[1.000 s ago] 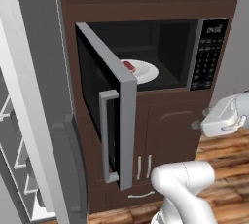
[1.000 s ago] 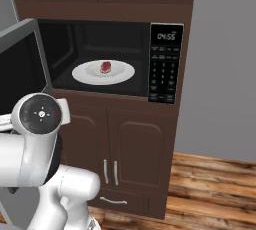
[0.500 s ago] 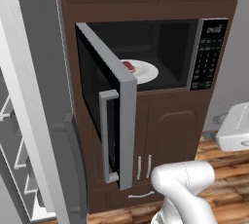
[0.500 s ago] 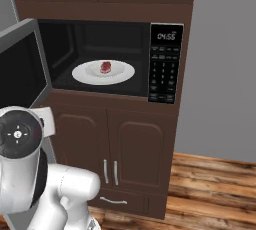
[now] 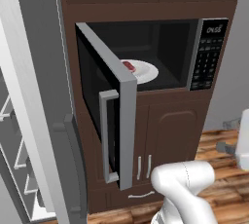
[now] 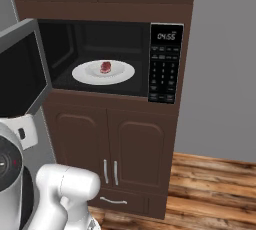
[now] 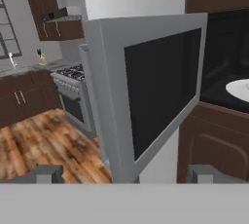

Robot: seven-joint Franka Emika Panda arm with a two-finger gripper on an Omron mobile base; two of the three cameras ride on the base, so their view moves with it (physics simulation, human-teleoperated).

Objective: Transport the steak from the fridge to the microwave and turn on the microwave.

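I see the small flat red steak [image 6: 105, 67] resting on a round white plate [image 6: 121, 74] inside the wide black built-in microwave [image 6: 165, 63]. In the left base view the same steak [image 5: 129, 66] sits toward the plate's [image 5: 147, 73] left part, partly hidden behind the door edge. The microwave's silver-framed dark glass door [image 5: 108, 111] stands swung open to the left, with its vertical silver handle [image 5: 104, 135] facing me. The black keypad [image 6: 164, 74] at the microwave's right shows a lit clock display above its buttons.

In the hand view, the two-finger gripper [image 7: 124, 175] has its tips wide apart with nothing between them; it faces the inner side of the open door [image 7: 155, 91], and a sliver of the plate [image 7: 239, 89] shows at the right edge.

The tall light grey fridge [image 5: 36, 72] stands just left of the microwave cabinet, its door open with shelves visible at far left. Dark brown cabinet doors [image 6: 112, 149] sit below the microwave, above a wooden plank floor [image 6: 215, 189].
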